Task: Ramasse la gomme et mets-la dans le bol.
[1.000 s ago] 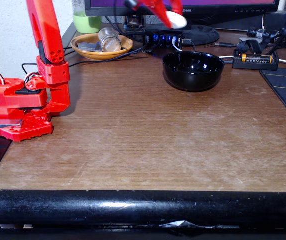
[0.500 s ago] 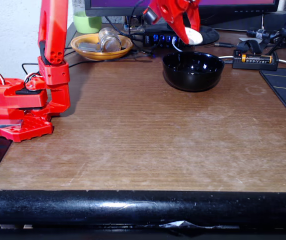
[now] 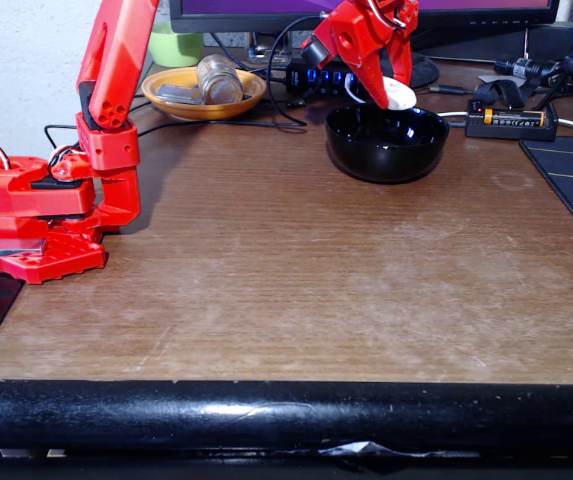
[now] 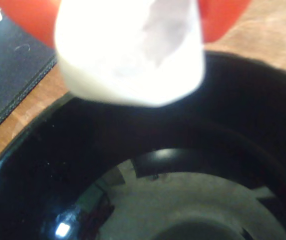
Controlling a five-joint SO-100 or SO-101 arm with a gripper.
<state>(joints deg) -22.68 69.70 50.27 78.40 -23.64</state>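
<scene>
**Eraser held over the bowl's rim, release is what remains**

In the fixed view the red gripper point(image 3: 394, 88) hangs at the far side of the table with its fingers clamped on la gomme point(image 3: 396, 94), a small white oval that shows just below the red fingertips. Le bol point(image 3: 387, 143), glossy and black, sits directly beneath; the eraser appears at or just above the far part of its rim, with no clear gap to judge from this angle.

The wrist view settles the relation that matters. La gomme point(image 4: 130, 52) is pinched between the two red fingers point(image 4: 30, 22) at the top of the frame, and under it lies the dark shiny inside of le bol point(image 4: 43, 165), its rim curving round on the left and right. The eraser lies towards the upper edge of the bowl's opening in this view, not over its centre, and it looks to overlap the rim line, with much of it beyond. Its long axis runs across the picture, roughly crosswise to the fingers that hold it.

My judgement: the carry is nearly over, and the drop depends on the eraser lying straight down onto the bowl's inside. Since it sits near the rim, a small nudge towards the centre before opening would make a bounce off the edge less likely
</scene>
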